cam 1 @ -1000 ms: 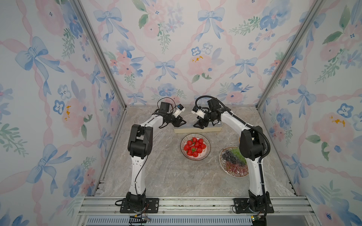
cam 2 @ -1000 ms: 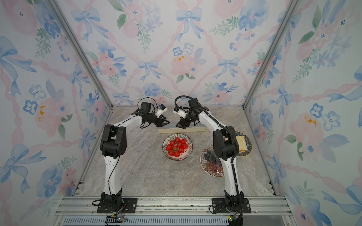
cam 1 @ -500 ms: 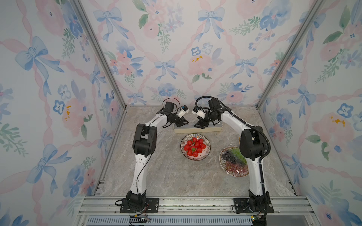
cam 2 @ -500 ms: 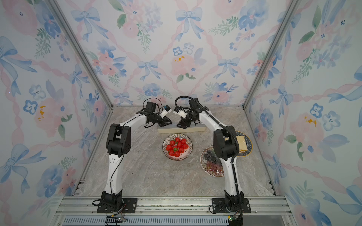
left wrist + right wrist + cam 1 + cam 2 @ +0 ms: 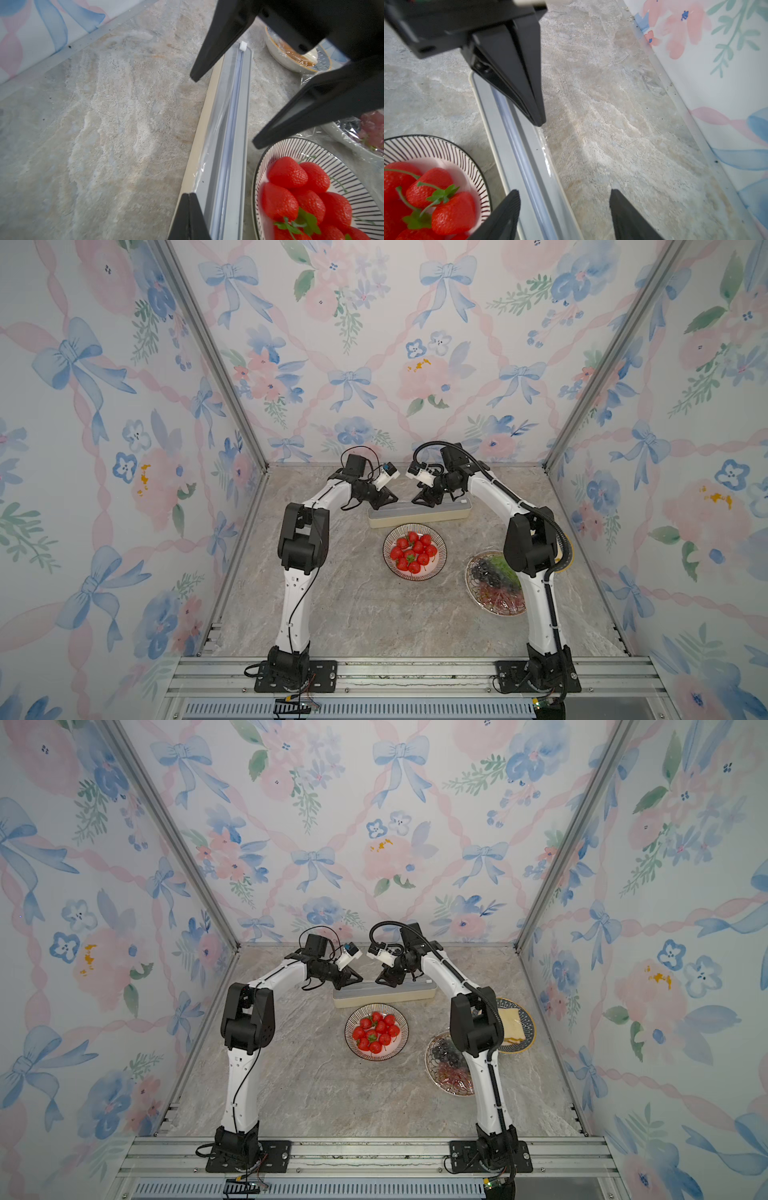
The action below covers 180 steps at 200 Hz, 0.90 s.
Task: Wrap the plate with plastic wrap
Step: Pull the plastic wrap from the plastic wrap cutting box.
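The plastic wrap (image 5: 202, 160) shows as a thin glossy strip along the back rim of its box (image 5: 415, 521), on the side away from the plate (image 5: 441, 545) of strawberries. The box lies flat on the bench (image 5: 353, 614), grey lid up. Its long axis runs left to right, and the right end is angled a touch toward the back wall. Its front edge sits just beside the plate's far rim. A small white slider (image 5: 242, 46) sits in the lid's groove at the right end.

The left end effector (image 5: 189, 195) is down at the box's left end. Its fingers are pressed together right at the film's edge on the back rim. Whether any film is caught between them, I cannot tell.

The right end effector (image 5: 563, 194) hangs over the box a little further right, fingers spread wide. One is on the plate side and one on the wall side, so they straddle the box. The two sets of tips are near each other but apart.

As for room, a strip of bench runs between the box and the back wall. A broader stretch lies in front of the plate, toward the arm bases. On the right, a glass plate (image 5: 474, 593) under film sits by the right arm. A plate with bread (image 5: 531, 1025) is beyond it, nearer the side wall.
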Tool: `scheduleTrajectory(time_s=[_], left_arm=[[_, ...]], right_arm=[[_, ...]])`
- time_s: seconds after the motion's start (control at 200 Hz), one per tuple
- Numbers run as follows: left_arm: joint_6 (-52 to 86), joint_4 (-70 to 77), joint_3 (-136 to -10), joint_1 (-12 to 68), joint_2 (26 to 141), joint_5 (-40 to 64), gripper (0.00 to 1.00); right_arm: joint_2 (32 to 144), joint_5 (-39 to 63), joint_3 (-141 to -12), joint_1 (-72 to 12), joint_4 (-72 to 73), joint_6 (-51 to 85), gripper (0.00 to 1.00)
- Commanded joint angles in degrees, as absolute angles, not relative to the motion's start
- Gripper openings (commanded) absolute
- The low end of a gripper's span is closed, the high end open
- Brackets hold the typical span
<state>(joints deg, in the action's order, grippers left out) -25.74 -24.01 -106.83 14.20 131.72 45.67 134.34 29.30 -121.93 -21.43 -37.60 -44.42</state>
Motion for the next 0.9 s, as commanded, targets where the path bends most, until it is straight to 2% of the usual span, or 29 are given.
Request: scheduleTrajectory(time_s=[0.0, 0.315, 0.485, 0.785, 0.895], left_arm=[[-27.37, -24.36, -106.71, 13.63, 126.10, 49.17, 0.00], [-27.60, -24.35, -106.42, 13.63, 125.32, 48.69, 0.00], [-27.60, -24.28, -106.52, 13.60, 125.51, 48.19, 0.00], [-27.66, -24.26, -106.87, 13.53, 125.77, 47.02, 0.00], [-27.64, -24.27, -106.88, 13.54, 125.86, 46.52, 0.00]], right_arm=[[137.14, 29.02, -125.35, -22.58, -40.69, -45.09, 0.69], [139.15, 29.07, -126.78, -23.93, -38.06, -43.22, 0.68], [141.14, 28.89, -129.27, -23.75, -39.90, -42.25, 0.56], [143.09, 27.80, -132.19, -22.00, -42.66, -39.47, 0.49], [143.23, 27.00, -132.28, -21.51, -42.78, -39.02, 0.43]])
